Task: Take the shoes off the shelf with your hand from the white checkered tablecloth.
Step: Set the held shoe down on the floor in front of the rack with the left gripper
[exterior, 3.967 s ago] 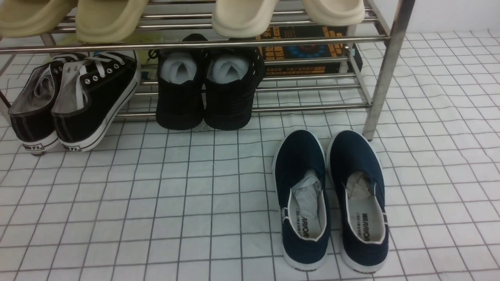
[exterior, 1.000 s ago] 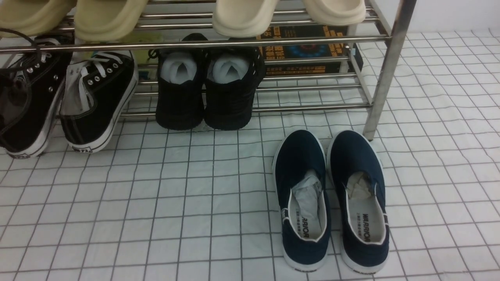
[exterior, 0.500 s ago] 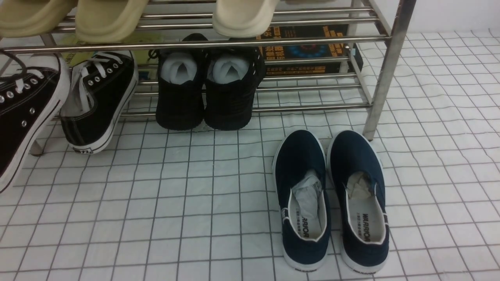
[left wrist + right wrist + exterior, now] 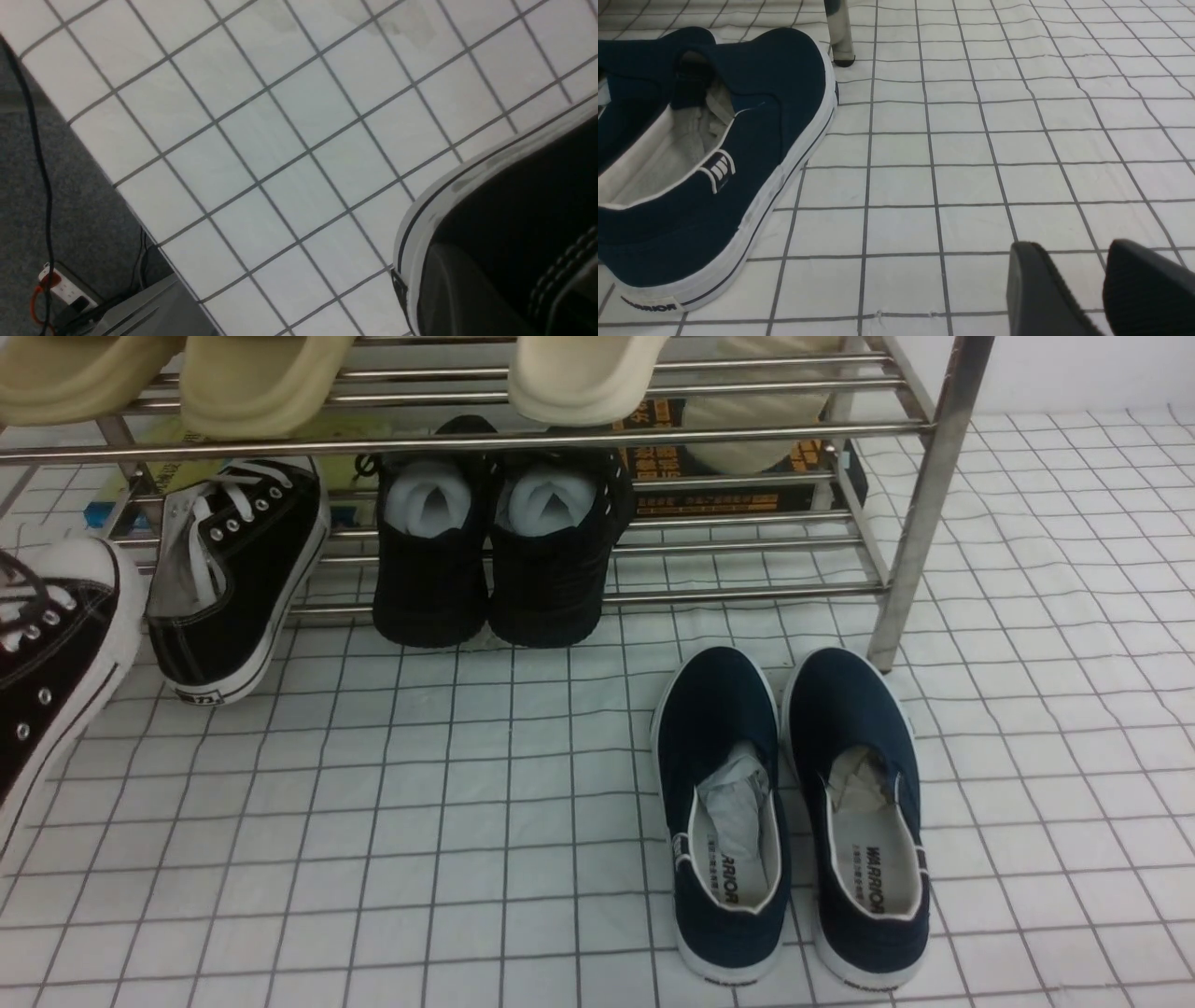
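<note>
Left tool: fingers themselves don't show clearly, but the black sneaker [image 4: 47, 681] sits hard against the left wrist camera, so narrow jaws are clamped on it. In the front view that sneaker is off the shelf [image 4: 924, 504], tilted toe-cap up at the far left and partly cut off by the frame edge. It's over the white checkered tablecloth [image 4: 467, 821]; can't tell if the sole touches the cloth. Left wrist view puts it near the table's edge, with grey floor and a power strip [image 4: 60, 289] beyond.

Second sneaker [image 4: 233, 579] is on the bottom tier, heel hanging over the front rod, leaning to its left.

All-black shoes [image 4: 429, 579] are beside it on the same tier, paper-stuffed, heels toward the camera.

Navy slip-ons [image 4: 719, 728] sit side by side on the cloth, just in front of the right front leg.

Top tier: three cream slippers [image 4: 579, 378]. There's also a blurred cream shape [image 4: 756, 439] under the front rod, in front of the printed box [image 4: 709, 495]; can't resolve it.

Right tool [image 4: 1073, 252]: low over the cloth near the right-hand slip-on, fingers [image 4: 1036, 289] slightly apart, cloth visible between them, holding nothing
</note>
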You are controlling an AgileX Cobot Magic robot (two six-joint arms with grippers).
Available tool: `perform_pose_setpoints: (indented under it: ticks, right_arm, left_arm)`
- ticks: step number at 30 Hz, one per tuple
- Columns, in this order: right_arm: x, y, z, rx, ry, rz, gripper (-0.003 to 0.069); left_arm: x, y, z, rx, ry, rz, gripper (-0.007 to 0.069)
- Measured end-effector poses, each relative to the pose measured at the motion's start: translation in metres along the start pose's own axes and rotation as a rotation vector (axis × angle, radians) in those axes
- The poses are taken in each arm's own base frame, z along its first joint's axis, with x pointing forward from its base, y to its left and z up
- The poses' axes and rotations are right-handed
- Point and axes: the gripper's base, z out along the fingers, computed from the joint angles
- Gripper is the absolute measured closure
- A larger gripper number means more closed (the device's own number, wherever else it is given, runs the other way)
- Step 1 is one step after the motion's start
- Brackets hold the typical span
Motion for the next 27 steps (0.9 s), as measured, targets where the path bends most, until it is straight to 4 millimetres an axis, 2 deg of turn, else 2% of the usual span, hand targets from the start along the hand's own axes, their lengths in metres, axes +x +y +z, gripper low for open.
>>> perform_pose_setpoints:
  ticks: [4, 10, 17, 20, 26, 27]
  right_arm:
    - [0.000, 0.000, 0.000, 0.000, 0.000, 0.000, 0.0420]
    - [0.000, 0.000, 0.000, 0.000, 0.000, 0.000, 0.0420]
    - [0.000, 0.000, 0.000, 0.000, 0.000, 0.000, 0.0420]
    - [0.000, 0.000, 0.000, 0.000, 0.000, 0.000, 0.0420]
    - [0.000, 0.000, 0.000, 0.000, 0.000, 0.000, 0.0420]
    - [0.000, 0.000, 0.000, 0.000, 0.000, 0.000, 0.0420]
  left_arm:
    - [0.013, 0.009, 0.021, -0.060, 0.038, -0.068, 0.0578]
    - [0.025, 0.012, 0.044, -0.039, 0.040, -0.078, 0.0578]
    - [0.027, 0.011, 0.052, -0.014, 0.027, -0.086, 0.0566]
    - [0.026, 0.009, 0.056, -0.010, 0.033, -0.082, 0.0516]
    - [0.028, 0.003, 0.064, -0.011, 0.059, -0.008, 0.0325]
    - [0.027, 0.003, 0.064, -0.010, 0.058, -0.004, 0.0318]
